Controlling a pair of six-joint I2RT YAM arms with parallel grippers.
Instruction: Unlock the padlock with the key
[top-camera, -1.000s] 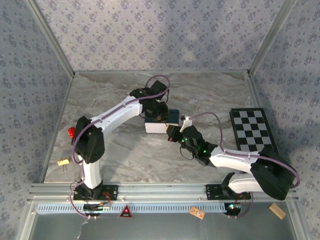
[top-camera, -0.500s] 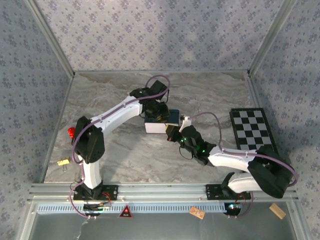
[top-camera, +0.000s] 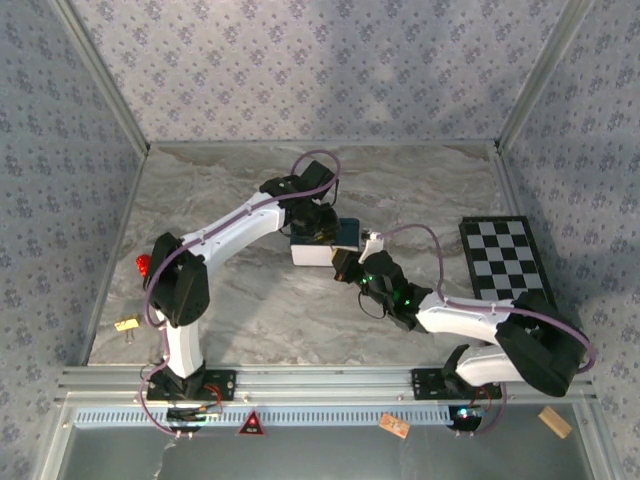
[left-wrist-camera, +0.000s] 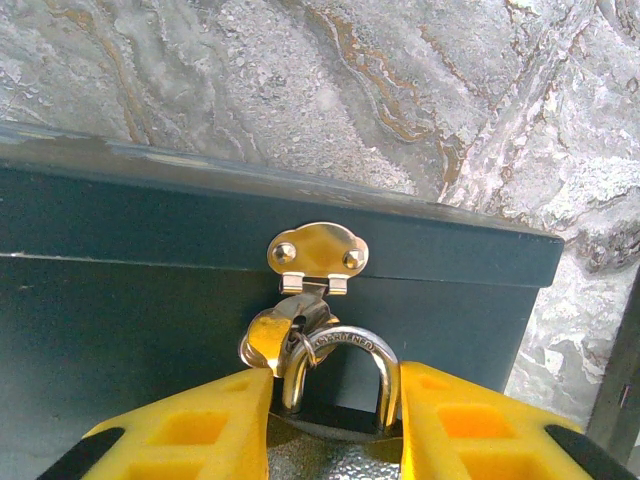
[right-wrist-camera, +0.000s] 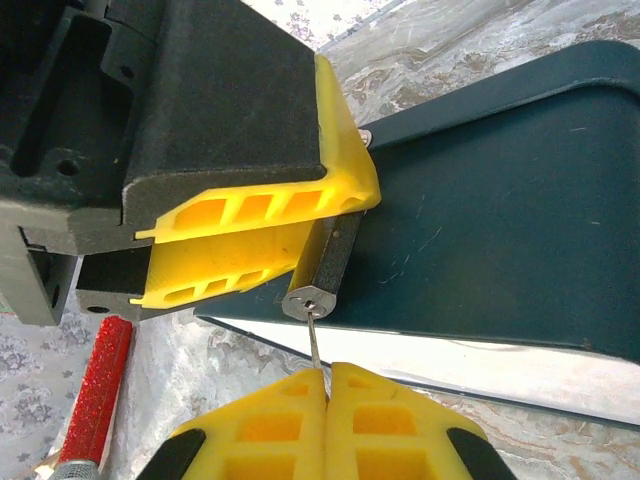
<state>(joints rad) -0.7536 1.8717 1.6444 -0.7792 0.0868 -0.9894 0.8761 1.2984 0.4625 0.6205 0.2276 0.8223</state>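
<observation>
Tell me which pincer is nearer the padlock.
Left. The left pincer is clamped on the padlock itself; the right pincer stands apart from it, pinching the key that reaches the padlock's end.

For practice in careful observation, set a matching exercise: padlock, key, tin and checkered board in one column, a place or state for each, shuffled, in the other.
1 padlock
2 key
3 tin
4 checkered board

A pinched in the shut right pincer
B flat on the right side of the table
C hangs on the hasp, gripped by the left pincer
D lid closed, mid-table

Pairs: 1-C, 2-A, 3-D, 4-B
</observation>
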